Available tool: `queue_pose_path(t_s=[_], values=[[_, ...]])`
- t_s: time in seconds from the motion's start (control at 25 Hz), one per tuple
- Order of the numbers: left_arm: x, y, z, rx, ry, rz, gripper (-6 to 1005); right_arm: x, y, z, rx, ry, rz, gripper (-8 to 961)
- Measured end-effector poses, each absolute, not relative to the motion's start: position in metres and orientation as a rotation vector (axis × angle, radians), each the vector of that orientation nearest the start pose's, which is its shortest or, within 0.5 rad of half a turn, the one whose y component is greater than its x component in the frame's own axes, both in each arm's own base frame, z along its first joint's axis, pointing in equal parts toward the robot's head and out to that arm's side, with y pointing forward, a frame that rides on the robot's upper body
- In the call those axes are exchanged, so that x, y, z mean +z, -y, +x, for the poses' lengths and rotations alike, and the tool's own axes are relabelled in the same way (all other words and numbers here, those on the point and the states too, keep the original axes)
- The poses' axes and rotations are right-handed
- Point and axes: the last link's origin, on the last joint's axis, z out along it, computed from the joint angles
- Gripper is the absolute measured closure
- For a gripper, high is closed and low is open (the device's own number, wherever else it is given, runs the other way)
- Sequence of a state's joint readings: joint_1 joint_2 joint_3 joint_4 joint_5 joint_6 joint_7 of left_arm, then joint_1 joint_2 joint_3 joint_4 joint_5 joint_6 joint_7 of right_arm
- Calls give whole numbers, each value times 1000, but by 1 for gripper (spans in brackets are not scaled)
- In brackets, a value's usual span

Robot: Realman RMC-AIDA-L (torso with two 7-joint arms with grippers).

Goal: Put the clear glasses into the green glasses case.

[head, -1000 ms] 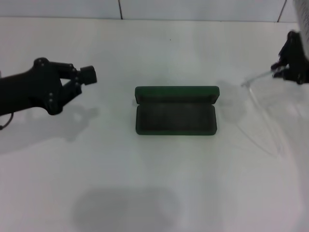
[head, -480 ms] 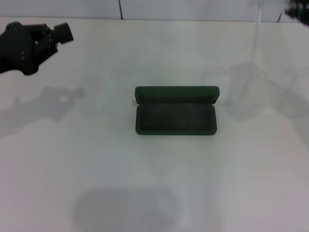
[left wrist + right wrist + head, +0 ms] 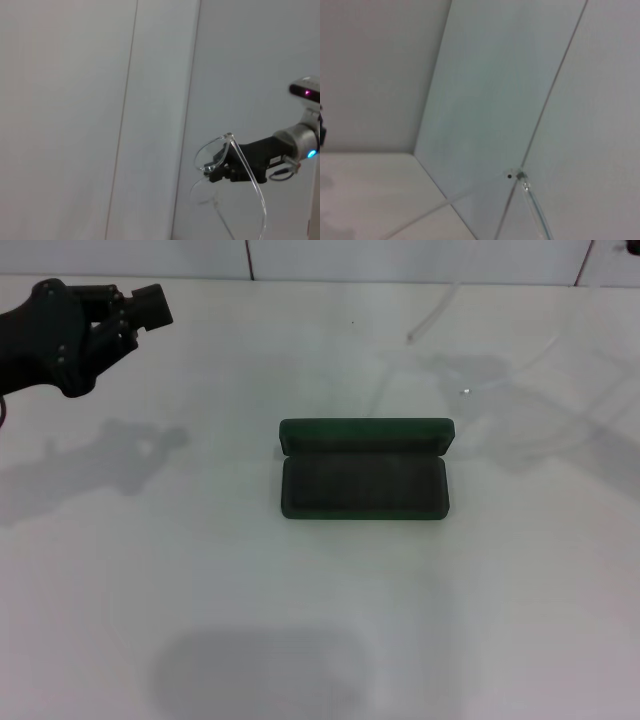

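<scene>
Case: the green case (image 3: 364,468) sits open in the middle of the bench (image 3: 300,620), lid standing up at the far side, the lined tray empty.

Glasses: the clear glasses (image 3: 223,159) are up in the air, well above the bench and off toward the far right of the case. From the head view only a thin clear arm tip (image 3: 425,322) and a small glint show, beyond the case's back edge.

Right hand: seen from the left wrist camera, the right hand (image 3: 224,169) is clamped on the glasses near the lens, with the long arms trailing down. It lies outside the head view.

Left hand: the left hand (image 3: 120,318) hangs over the far left of the bench, well apart from the case; its fingers look drawn together with nothing between them.

Done: glasses picked up, case already open.

Left to do: I reckon the carry over the case, the lowering into the tray and the letting go all remain. Those long open arms may catch the lid.
</scene>
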State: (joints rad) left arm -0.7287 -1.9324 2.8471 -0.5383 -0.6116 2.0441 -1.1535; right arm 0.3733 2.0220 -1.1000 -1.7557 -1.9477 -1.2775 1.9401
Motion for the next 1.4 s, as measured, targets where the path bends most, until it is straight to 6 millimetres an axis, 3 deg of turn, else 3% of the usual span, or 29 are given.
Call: queue_pose_path(t_s=[0.4,0.72,1.04,1.4], values=[[97,-329,-246,-1279,252,-2584,949,106,-364,121,719,-182,-2481,853],[100,-337,-236,-1297,208,-2609,867,88,-368,121,919,-305,-2640,853],[100,-344,-219,-1354,149,-2648,798,53,-378,119,1022,-396,-2775,854],[89,-351,-191,-1468,71,-2669,767,36,-378,122,1068,-412,-2810,854]])
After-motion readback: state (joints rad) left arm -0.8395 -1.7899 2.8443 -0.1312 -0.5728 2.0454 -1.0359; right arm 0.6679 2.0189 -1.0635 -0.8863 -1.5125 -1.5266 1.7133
